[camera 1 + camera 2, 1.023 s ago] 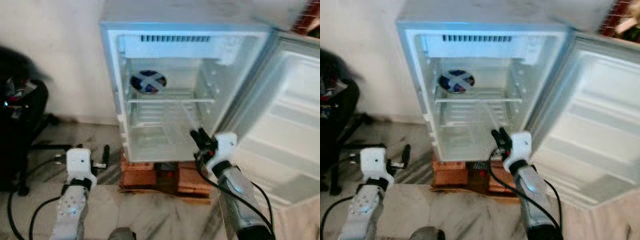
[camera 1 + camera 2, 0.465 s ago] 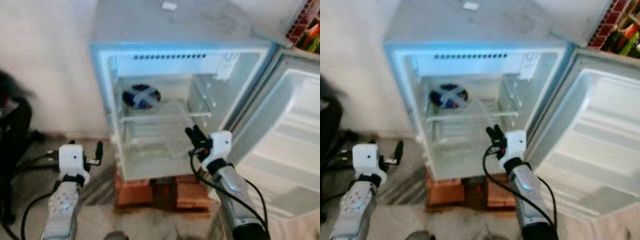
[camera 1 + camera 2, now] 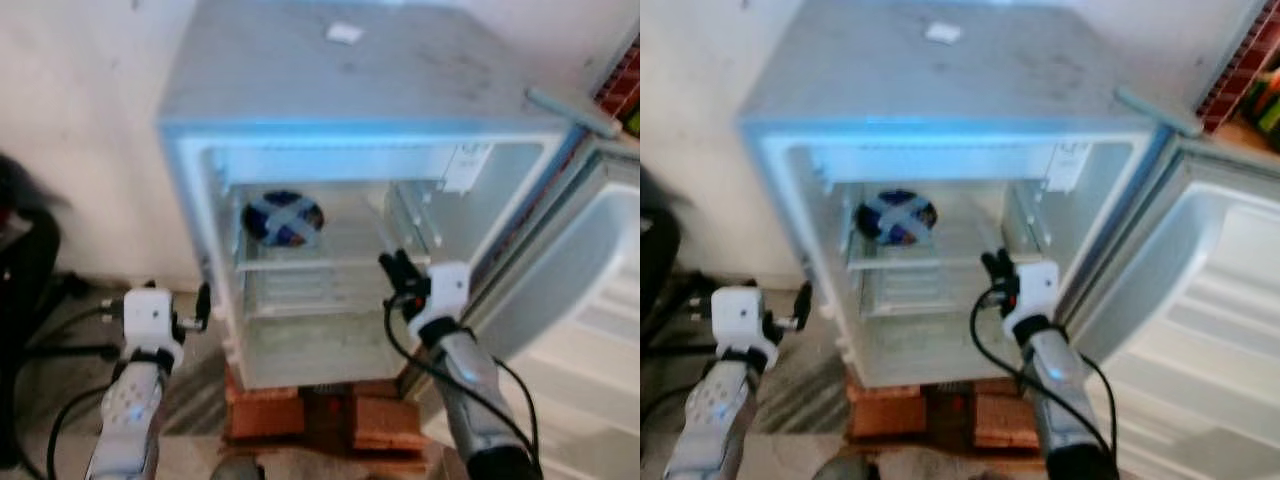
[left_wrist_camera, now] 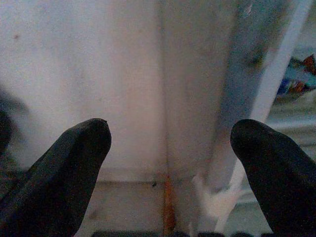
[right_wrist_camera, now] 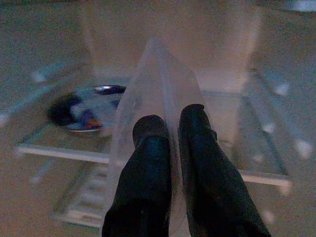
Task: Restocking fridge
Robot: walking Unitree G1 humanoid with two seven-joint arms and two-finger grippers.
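Fridge (image 3: 360,90): a small silver fridge stood on red bricks (image 3: 320,420) on the floor. Its front was open and blue light lit the inside.
Door (image 3: 1210,300): it was swung wide open to the robot's right, so the way in was free on that side.
Shelf (image 3: 310,262): a see-through shelf ran across the middle of the fridge. There was open room under it and more room above it, on the right part.
Round packet (image 3: 284,218): a blue and white round thing sat on the shelf, at the back left, close to the left wall.
Clear sheet (image 5: 153,98): a thin, see-through plastic piece stuck up from between the right hand's fingers. What it was could not be told.
Right hand (image 3: 397,270): it was up at the front edge of the fridge, near the right end of the shelf. Its two black fingers (image 5: 148,163) were pressed close together, pinching the clear sheet.
Left hand (image 4: 170,148): it was low beside the fridge's left outer wall, out of the opening. Its fingers (image 4: 74,158) were spread wide with nothing between them.
Left edge: the fridge's left front edge (image 4: 256,98) stood just past the left hand's far finger.
Dark thing (image 3: 20,260): a blurry black shape sat by the wall on the robot's far left, well apart from the fridge.
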